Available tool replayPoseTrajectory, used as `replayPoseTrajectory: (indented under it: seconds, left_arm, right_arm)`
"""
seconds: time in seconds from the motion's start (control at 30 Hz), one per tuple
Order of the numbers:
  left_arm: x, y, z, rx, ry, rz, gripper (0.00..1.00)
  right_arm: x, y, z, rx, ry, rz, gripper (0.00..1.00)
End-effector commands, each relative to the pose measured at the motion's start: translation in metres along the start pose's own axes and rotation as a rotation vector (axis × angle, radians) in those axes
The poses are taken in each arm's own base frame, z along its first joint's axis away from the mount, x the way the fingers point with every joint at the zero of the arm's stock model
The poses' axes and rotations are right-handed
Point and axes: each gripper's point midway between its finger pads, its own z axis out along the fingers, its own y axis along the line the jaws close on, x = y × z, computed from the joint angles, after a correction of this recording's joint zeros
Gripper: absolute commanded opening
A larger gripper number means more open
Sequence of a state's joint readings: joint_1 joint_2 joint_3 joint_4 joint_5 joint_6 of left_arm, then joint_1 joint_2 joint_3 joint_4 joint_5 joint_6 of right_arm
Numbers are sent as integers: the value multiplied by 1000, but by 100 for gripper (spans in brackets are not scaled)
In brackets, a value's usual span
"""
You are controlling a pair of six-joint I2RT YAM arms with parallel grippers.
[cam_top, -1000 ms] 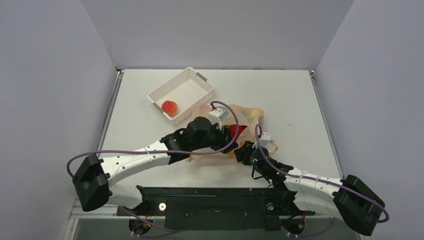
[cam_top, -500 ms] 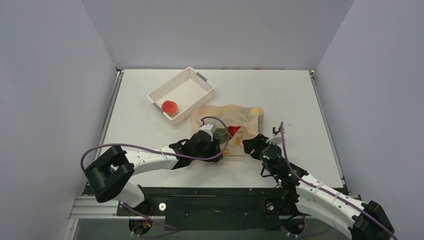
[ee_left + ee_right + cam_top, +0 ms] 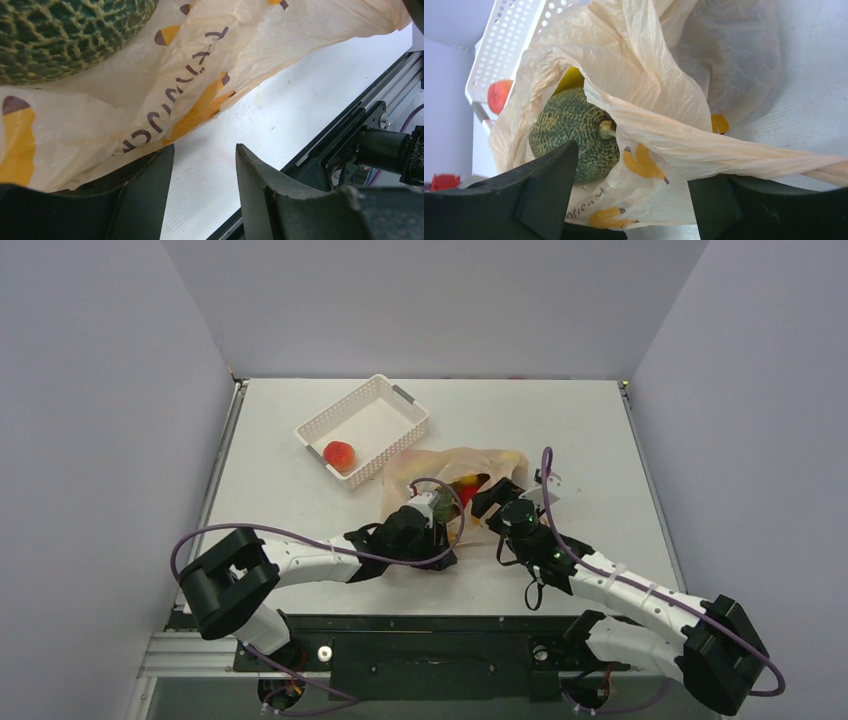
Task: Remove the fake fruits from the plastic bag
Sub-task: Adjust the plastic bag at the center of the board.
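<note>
The plastic bag (image 3: 452, 468) lies crumpled mid-table, pale orange with banana prints (image 3: 644, 162). Through its mouth I see the dark green melon (image 3: 574, 130) with a yellow fruit (image 3: 571, 80) behind it. From above, something red (image 3: 468, 490) shows inside the bag. My right gripper (image 3: 634, 170) stands open at the bag's mouth, film between its wide fingers and a twisted handle (image 3: 774, 167) lying over the right finger. My left gripper (image 3: 205, 150) is open at the bag's near edge, bare table between its fingers. Bag film (image 3: 150, 100) drapes over its left finger, the melon (image 3: 60, 35) just beyond.
A white latticed basket (image 3: 372, 400) stands behind the bag on the left, with an orange-pink peach (image 3: 340, 453) in it. The black rail (image 3: 350, 125) along the table's near edge runs close to my left gripper. Grey walls enclose the table.
My right gripper has moved forward to the bag's mouth and opened wider. My left arm came down from over the bag to its near edge, and is still moving slowly.
</note>
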State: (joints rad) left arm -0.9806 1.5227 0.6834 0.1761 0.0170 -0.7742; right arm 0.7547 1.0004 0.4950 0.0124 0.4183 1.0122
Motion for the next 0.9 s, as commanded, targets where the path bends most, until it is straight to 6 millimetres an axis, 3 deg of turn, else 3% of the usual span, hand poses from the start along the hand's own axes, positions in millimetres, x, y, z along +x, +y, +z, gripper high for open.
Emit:
replayPoseTrajectory:
  seconds: [0.0,0.13,0.23,0.37,0.43,0.53,0.63,0.7,0.87]
  left_arm:
    - [-7,-18,-7,79,-36,2,46]
    - [-11,-28,-22,136,-54,39,47]
    - [-12,-39,-40,206,-80,77,51]
    - [-29,-58,-72,289,-158,125,53]
    - [-39,-64,-87,300,-200,140,54]
    - [-59,-70,-105,286,-262,153,56]
    - [-73,-78,-109,286,-284,174,59]
    - [-80,-85,-104,281,-278,186,59]
    - [-93,-101,-79,264,-228,221,59]
  right_arm:
    - [-20,-4,12,157,-96,88,73]
    - [-28,-2,28,242,-134,74,77]
    - [-21,-13,46,295,-115,19,78]
    - [-13,-26,58,332,-108,-77,74]
    - [-6,-33,56,325,-95,-93,64]
    - [10,-39,49,268,-83,-102,39]
    - [18,-34,42,198,-75,-106,18]
    - [25,-44,38,203,-57,-124,0]
    - [24,-56,27,217,-58,-138,0]
